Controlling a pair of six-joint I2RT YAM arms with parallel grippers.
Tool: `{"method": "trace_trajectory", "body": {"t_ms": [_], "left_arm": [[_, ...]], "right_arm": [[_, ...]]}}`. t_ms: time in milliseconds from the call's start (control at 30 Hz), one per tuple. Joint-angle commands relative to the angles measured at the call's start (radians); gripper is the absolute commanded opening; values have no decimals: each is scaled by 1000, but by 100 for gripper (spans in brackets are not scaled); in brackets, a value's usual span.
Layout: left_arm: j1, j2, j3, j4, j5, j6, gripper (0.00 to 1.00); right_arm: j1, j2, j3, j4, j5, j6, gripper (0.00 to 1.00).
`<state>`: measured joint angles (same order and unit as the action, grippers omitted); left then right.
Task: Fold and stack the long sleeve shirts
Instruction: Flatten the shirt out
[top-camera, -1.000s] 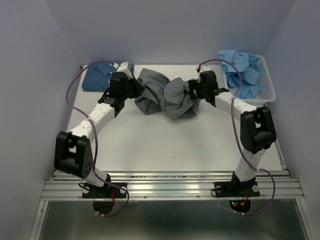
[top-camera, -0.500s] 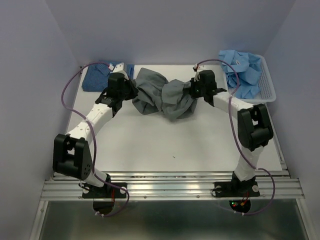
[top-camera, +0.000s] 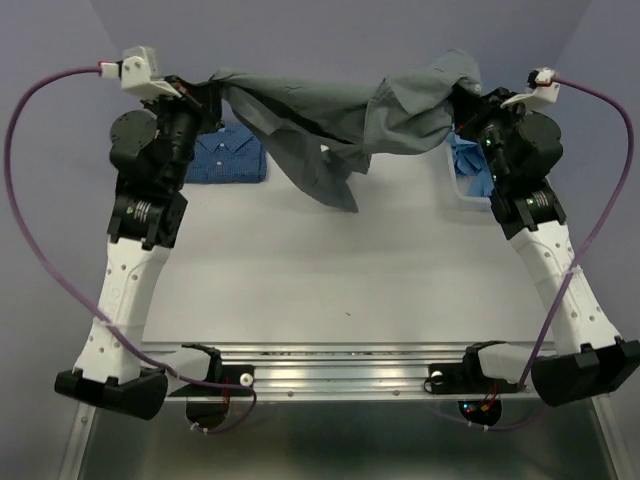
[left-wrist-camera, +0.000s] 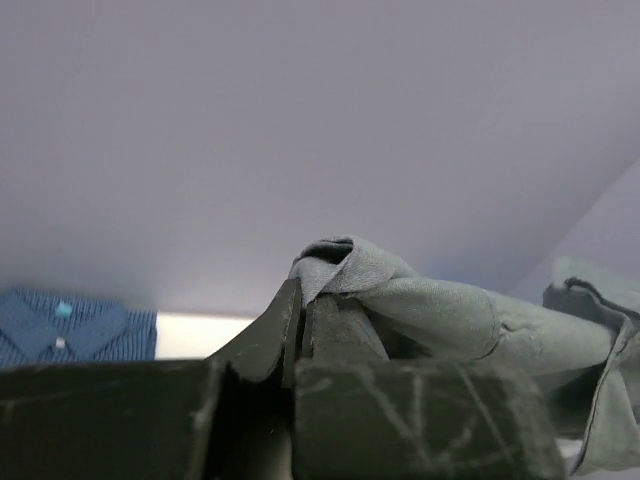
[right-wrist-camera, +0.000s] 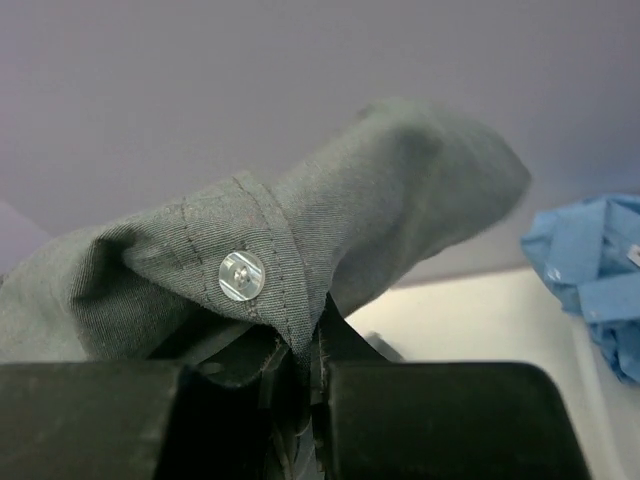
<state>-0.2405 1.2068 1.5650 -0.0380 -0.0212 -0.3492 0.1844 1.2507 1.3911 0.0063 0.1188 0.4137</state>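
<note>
The plain grey shirt (top-camera: 340, 115) hangs in the air between both raised arms, sagging over the back of the table. My left gripper (top-camera: 212, 92) is shut on one end of the grey shirt (left-wrist-camera: 400, 300). My right gripper (top-camera: 462, 100) is shut on the other end, on a buttoned edge of the grey shirt (right-wrist-camera: 300, 250). The dark blue patterned shirt (top-camera: 228, 155) lies folded flat at the back left, also seen as the blue shirt (left-wrist-camera: 70, 325) in the left wrist view. Crumpled light blue shirts (top-camera: 465, 158) lie at the back right, mostly hidden behind the right arm; light blue cloth (right-wrist-camera: 595, 270) shows in the right wrist view.
The white table (top-camera: 340, 270) lies below the hanging cloth. A white basket (top-camera: 478, 202) sits at the back right, mostly covered by the right arm. Purple cables loop out from both wrists. Grey-violet walls close in the back and sides.
Both arms have risen from the table with the grey shirt and spread apart, stretching it out in the air. The right gripper closed on the cloth.
</note>
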Motion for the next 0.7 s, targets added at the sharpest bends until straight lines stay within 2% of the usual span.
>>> {"method": "trace_trajectory", "body": {"t_ms": [0, 133, 367, 467, 533, 600, 667], "left_arm": [[26, -120, 33, 101, -94, 81, 0], [26, -174, 35, 150, -105, 93, 0], [26, -125, 134, 141, -148, 124, 0], [26, -121, 191, 147, -80, 133, 0], [27, -124, 213, 162, -10, 128, 0], [26, -125, 227, 167, 0, 119, 0], [26, -122, 231, 155, -19, 113, 0]], "right_arm": [[-16, -97, 20, 40, 46, -42, 1], [-16, -178, 42, 49, -1, -88, 2], [-16, -211, 80, 64, 21, -150, 2], [-16, -218, 120, 81, -63, -205, 3], [-16, -252, 77, 193, -175, -219, 4], [-16, -287, 22, 311, -229, -228, 5], [-16, -284, 40, 273, -213, -214, 5]]}}
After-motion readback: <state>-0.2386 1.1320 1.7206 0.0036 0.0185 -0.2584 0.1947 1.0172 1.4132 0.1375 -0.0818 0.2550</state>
